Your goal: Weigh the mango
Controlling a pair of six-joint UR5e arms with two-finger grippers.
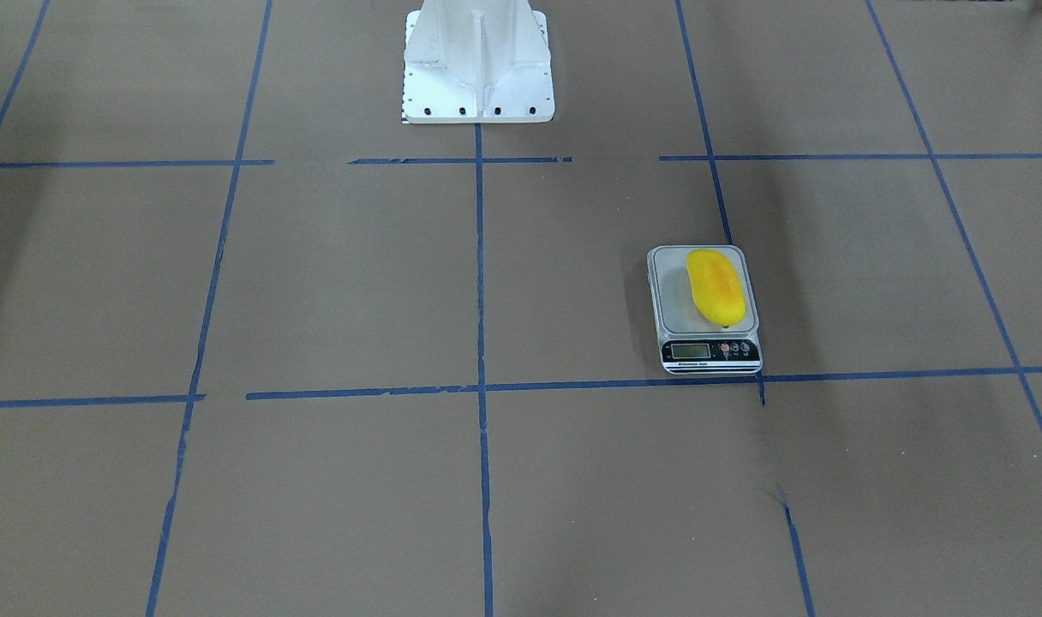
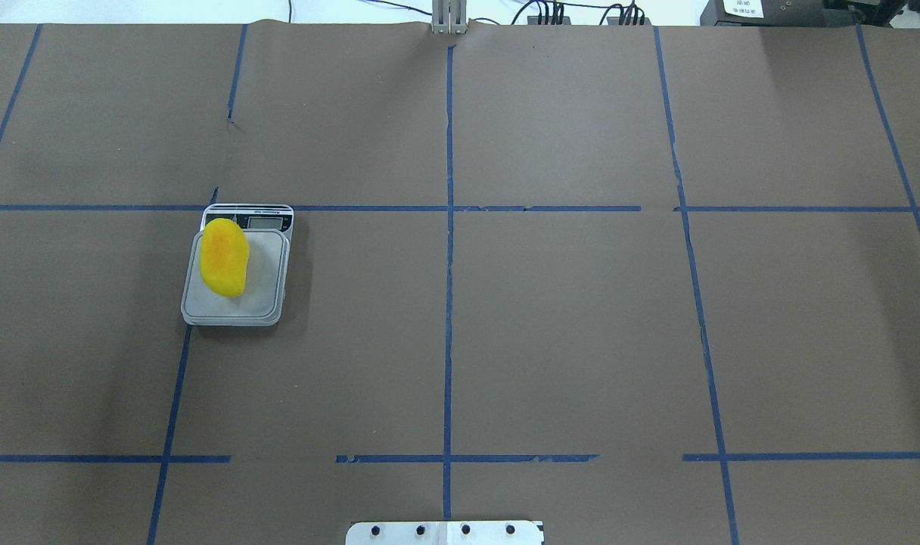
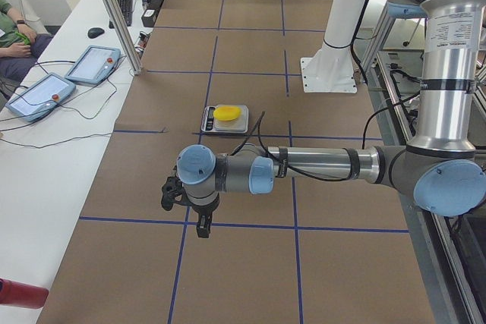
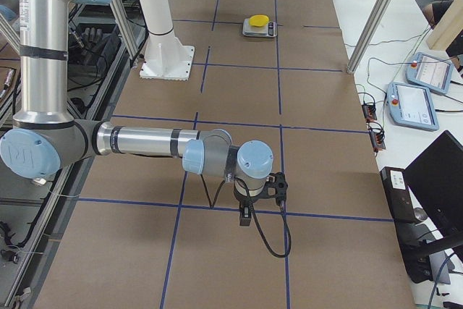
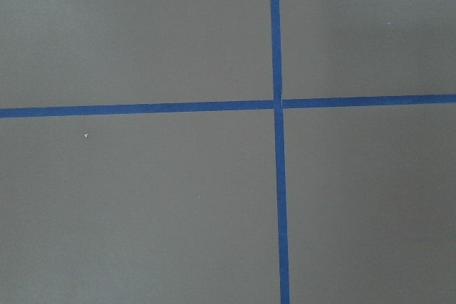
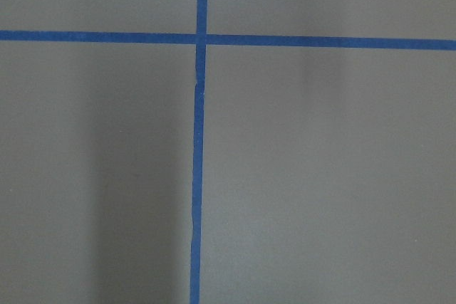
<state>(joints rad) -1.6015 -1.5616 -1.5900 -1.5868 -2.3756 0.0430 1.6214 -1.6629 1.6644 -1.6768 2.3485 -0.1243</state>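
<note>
A brown surface [image 2: 581, 341] carries a grid of blue tape lines [image 2: 449, 303]. On the white side bench [image 3: 45, 172] lie two teach pendants [image 3: 93, 64] side by side, a mouse [image 3: 95, 33] and a keyboard [image 3: 125, 7]

Desk [image 2: 581, 341]: brown paper cover, blue tape grid. Scale [image 2: 267, 280] flat on it, robot's left half, display end against tape line. White base plate [image 1: 478, 86] at robot-side middle.

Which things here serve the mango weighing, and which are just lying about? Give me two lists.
For the job:
- mango, lying on the scale
- scale, on the table

Just lying about:
- tablets on the side bench
- mouse on the same bench
</note>
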